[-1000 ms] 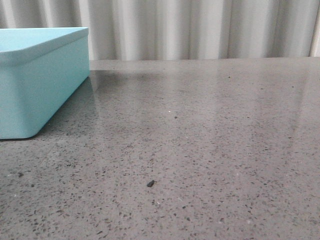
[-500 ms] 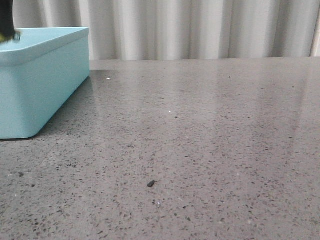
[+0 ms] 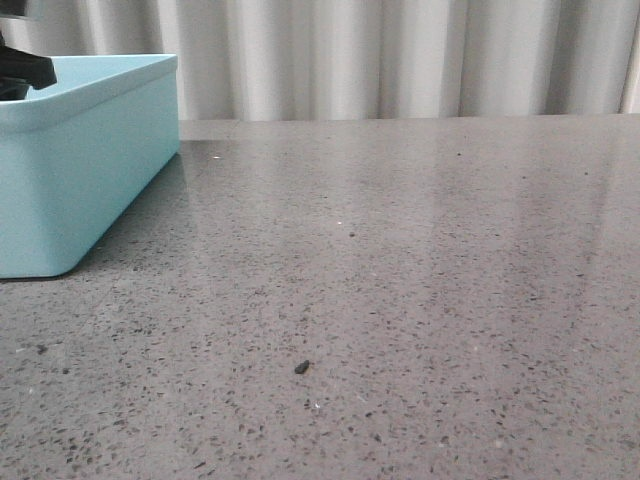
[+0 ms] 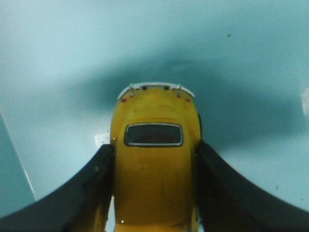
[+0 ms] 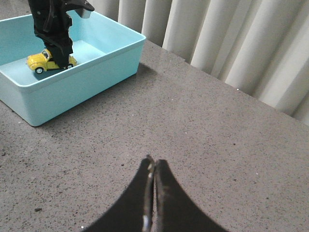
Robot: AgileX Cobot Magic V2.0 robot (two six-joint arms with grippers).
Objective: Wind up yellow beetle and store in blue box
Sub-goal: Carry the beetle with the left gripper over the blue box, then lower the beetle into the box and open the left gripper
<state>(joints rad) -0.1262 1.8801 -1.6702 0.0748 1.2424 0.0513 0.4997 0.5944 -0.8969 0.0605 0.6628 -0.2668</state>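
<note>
The yellow beetle (image 4: 154,159) is gripped by its sides between my left gripper's (image 4: 153,154) two black fingers, just over the floor of the blue box (image 4: 58,58). In the right wrist view the left gripper (image 5: 57,60) reaches down into the blue box (image 5: 91,79) and the beetle (image 5: 42,61) is at the box floor; I cannot tell if its wheels touch. In the front view only the box's side (image 3: 90,170) and a dark part of the left arm (image 3: 22,72) show at the left edge. My right gripper (image 5: 154,166) is shut and empty above the grey table.
The grey speckled table (image 3: 400,280) stretches right of the box. A small dark speck (image 3: 301,367) lies near its front. Pale pleated curtains (image 3: 400,55) hang behind the table's far edge.
The left arm has come into the front view at the top left and lowered into the box over the last second. The box has not moved.
</note>
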